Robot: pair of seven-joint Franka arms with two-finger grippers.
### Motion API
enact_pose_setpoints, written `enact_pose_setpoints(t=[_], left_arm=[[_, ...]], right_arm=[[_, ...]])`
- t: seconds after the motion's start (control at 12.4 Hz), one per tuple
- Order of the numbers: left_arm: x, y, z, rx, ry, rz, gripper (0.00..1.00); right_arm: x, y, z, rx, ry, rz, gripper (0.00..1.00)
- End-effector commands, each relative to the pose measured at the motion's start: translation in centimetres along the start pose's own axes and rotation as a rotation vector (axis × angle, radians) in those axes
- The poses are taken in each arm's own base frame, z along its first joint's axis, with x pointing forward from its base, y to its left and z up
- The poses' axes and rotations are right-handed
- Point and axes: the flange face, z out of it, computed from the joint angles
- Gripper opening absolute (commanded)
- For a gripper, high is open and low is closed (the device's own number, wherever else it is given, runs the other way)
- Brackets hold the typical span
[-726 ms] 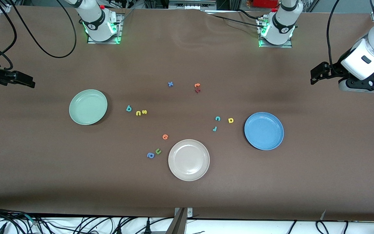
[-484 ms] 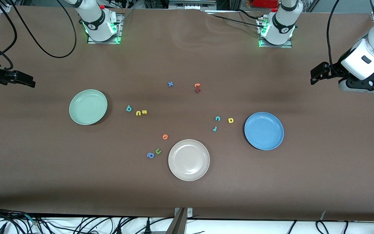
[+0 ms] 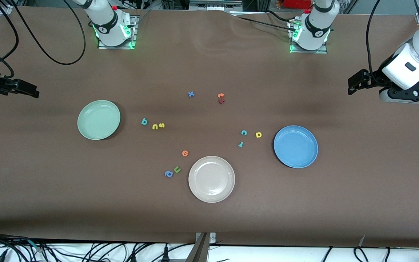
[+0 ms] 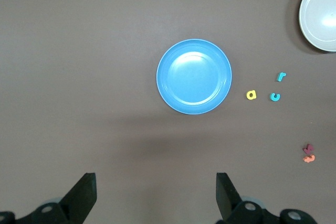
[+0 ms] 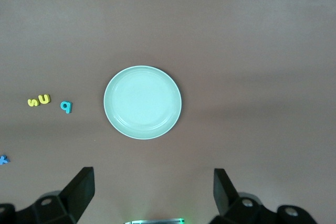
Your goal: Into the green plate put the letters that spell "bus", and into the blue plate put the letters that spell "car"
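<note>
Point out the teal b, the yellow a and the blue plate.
teal b [image 3: 144, 121], front view, middle of the letter.
yellow a [image 3: 258, 135], front view, middle of the letter.
blue plate [image 3: 295, 146], front view, bare middle.

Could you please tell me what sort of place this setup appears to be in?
Most likely a robotics lab workbench: two arm bases bolted along a brown-covered table, loose cables at its edge, and test props laid out, namely small foam letters and a green plate, a blue plate and a beige plate.
</note>
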Motion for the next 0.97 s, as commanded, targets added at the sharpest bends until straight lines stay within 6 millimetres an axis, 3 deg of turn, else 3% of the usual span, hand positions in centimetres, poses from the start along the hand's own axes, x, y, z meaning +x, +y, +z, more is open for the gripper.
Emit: enact_pose_setpoints(t=[0.0,0.89], left_arm=[[-0.08,0.09,-0.47,-0.012,0.012,0.010,1.00],[0.06,0.00,-0.22,-0.020,0.007,0.005,1.00]], right_arm=[[-0.88,0.07,-0.49,0.004,0.000,0.001,0.99],[-0.93,0.19,-0.30,0.001,-0.008,0.020,0.99]])
